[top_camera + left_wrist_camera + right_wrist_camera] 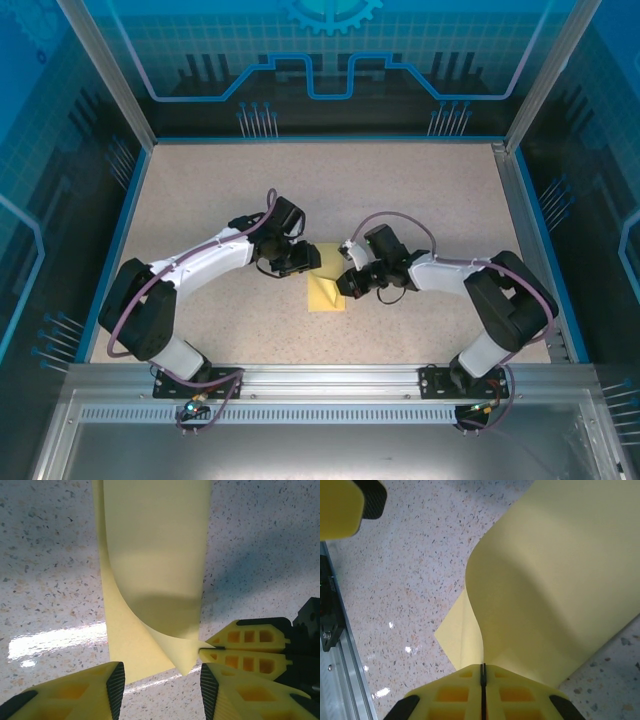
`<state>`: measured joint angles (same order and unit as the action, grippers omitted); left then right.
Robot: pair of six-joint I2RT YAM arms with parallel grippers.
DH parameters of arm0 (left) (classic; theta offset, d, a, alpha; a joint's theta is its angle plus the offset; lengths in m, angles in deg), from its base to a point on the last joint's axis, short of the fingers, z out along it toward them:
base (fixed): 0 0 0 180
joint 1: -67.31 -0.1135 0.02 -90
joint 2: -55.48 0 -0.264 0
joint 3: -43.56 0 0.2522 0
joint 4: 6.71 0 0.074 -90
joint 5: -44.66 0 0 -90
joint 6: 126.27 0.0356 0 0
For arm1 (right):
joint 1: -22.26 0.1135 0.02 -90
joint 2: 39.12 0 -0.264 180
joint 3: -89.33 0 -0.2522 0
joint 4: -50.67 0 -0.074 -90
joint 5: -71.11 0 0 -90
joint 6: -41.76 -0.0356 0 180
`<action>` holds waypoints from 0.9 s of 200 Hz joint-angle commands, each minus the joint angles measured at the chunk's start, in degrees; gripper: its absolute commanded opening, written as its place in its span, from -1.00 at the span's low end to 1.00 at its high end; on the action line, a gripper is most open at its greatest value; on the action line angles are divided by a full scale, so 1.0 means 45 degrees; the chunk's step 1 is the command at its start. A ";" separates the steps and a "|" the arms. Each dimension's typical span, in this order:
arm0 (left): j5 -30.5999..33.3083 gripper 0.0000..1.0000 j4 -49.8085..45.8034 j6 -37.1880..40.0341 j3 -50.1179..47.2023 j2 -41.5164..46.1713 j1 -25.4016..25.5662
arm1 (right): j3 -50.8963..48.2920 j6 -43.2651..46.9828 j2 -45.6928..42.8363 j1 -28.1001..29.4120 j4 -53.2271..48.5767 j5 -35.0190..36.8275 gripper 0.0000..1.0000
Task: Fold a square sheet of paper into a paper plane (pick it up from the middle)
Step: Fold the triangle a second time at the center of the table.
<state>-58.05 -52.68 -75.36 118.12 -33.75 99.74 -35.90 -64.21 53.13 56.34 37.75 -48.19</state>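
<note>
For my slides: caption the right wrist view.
Right pincer shut on the square sheet of paper, one flap curled upward.

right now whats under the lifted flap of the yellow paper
The lower layer of the same sheet of paper, flat on the table. The right gripper pinches the flap up. What lies beneath that layer is covered.

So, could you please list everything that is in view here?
paper: one, yellow, mid-table between the hands, one part curled up.
table: one, speckled beige, blue-edged.
rail: one, silver, along the near edge.
walls: clear panels, blue graphics, around the table.
left arm: one, white and black, reaching in from the left.
right arm: one, white and black, from the right.
left hand: one, yellow fingers, open at the paper's edge.
right hand: one, yellow fingers, shut on the paper's corner.
</note>
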 commanded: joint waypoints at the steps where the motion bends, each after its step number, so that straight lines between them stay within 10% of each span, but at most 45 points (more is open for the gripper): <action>1: -0.0491 -0.10 0.0201 -0.0028 -0.0210 -0.0110 0.0092 | 0.0444 0.0599 0.0285 -0.0305 -0.0655 -0.0467 -0.84; 74: -0.1139 -0.73 0.1531 -0.1110 -0.1615 -0.0323 0.0857 | 0.0584 0.0716 0.0622 -0.0595 -0.0598 -0.0773 -0.82; 180: -0.0303 -0.82 0.1646 -0.1411 -0.2022 -0.1524 0.1591 | 0.0735 0.0977 0.0721 -0.0809 -0.0961 -0.0560 -0.82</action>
<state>-61.09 -44.98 -81.04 110.45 -40.48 106.27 -34.23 -61.43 55.79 54.18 35.52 -50.66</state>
